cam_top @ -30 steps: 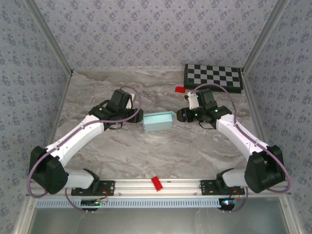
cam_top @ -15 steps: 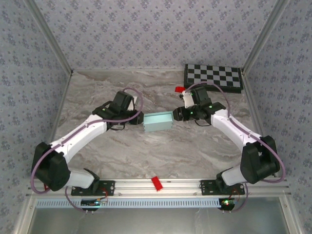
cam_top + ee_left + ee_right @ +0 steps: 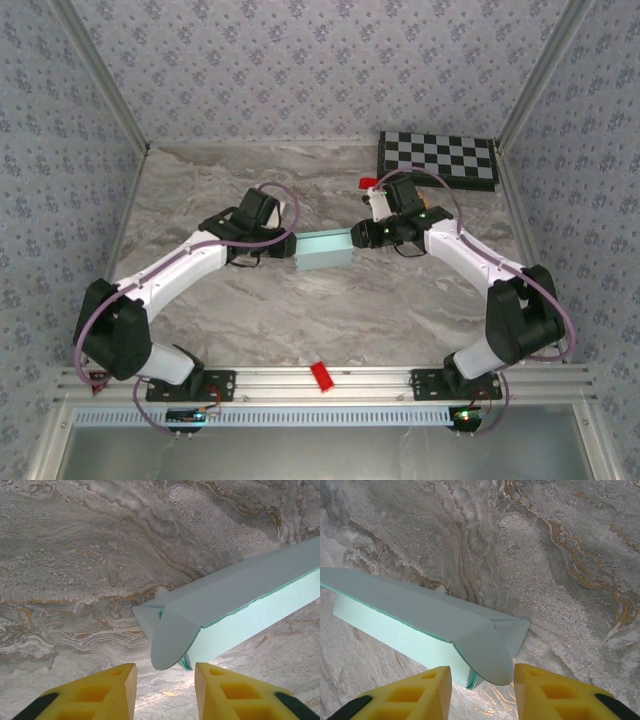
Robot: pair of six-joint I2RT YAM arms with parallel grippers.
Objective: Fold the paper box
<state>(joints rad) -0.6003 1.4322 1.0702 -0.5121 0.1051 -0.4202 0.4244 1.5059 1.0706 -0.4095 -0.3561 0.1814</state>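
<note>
Pale-blue paper box (image 3: 324, 249) lies on the marble table (image 3: 200, 180) directly between the two grippers, one short end facing each. The left gripper (image 3: 289, 243) sits just off the box's left end. In its wrist view the left gripper (image 3: 165, 674) has its yellow fingers (image 3: 112, 685) partly open with nothing clamped, and the paper box (image 3: 240, 595) runs away ahead and to the right. A rounded end flap hangs loose just in front of the gap between the fingers, clear of both. The right gripper (image 3: 357, 238) meets the opposite end the same way. Seen from its own wrist, the right gripper (image 3: 482, 676) is also partly open and empty. From there the paper box (image 3: 415, 612) stretches ahead and to the left, its curved flap drooping just before the open fingers (image 3: 545, 685) without touching them. Beyond the right gripper, a small red piece (image 3: 368, 184) lies near it, and a checkerboard (image 3: 437, 158) rests farther off.
</note>
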